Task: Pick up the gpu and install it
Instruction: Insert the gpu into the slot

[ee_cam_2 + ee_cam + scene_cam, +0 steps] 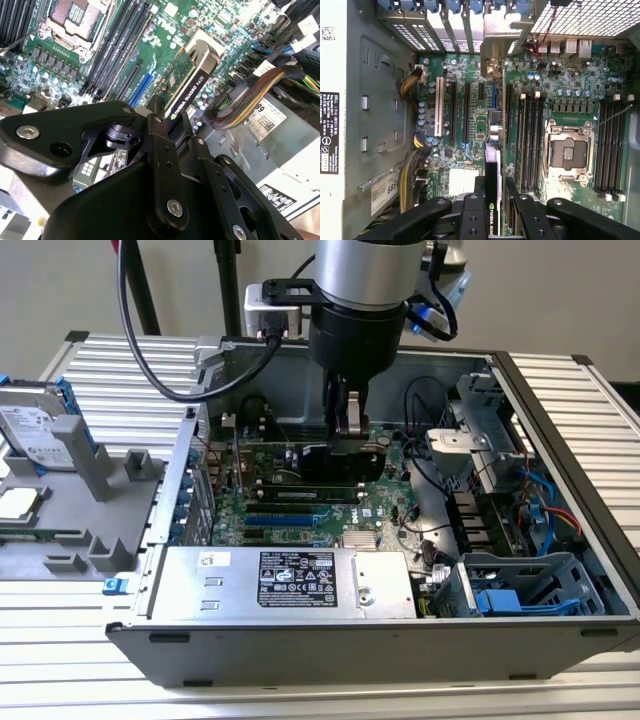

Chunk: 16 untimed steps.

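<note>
The arm reaches straight down into the open computer case [560, 420], and its gripper [347, 418] has the fingers [517, 210] clamped on the graphics card [187, 85], held edge-on just above the green motherboard [470, 65]. So the pickup looks done and the install is in hand: the card hangs over the row of expansion slots [467, 112], not yet seated as far as I can tell. Seating it would call for lining the card's lower edge with a slot and its end with the case's rear openings.
</note>
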Each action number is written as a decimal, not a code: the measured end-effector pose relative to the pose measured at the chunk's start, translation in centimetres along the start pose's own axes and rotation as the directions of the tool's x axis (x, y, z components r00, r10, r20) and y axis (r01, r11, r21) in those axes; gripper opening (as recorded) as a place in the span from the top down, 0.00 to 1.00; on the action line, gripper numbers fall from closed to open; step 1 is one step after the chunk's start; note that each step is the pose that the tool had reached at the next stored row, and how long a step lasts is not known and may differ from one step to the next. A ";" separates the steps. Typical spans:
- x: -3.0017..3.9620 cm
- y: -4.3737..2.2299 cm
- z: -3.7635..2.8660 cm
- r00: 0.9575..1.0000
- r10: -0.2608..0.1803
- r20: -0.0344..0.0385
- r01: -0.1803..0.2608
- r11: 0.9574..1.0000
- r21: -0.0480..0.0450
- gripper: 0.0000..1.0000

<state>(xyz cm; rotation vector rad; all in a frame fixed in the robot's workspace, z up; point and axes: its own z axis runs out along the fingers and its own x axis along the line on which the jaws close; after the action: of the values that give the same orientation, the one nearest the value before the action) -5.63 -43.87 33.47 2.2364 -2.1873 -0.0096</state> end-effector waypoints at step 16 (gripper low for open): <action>0.00 0.00 0.09 1.000 0.000 0.000 0.000 1.000 0.000 1.00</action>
<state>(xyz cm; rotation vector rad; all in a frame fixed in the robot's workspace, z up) -5.63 -43.87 33.39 2.2364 -2.1872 -0.0096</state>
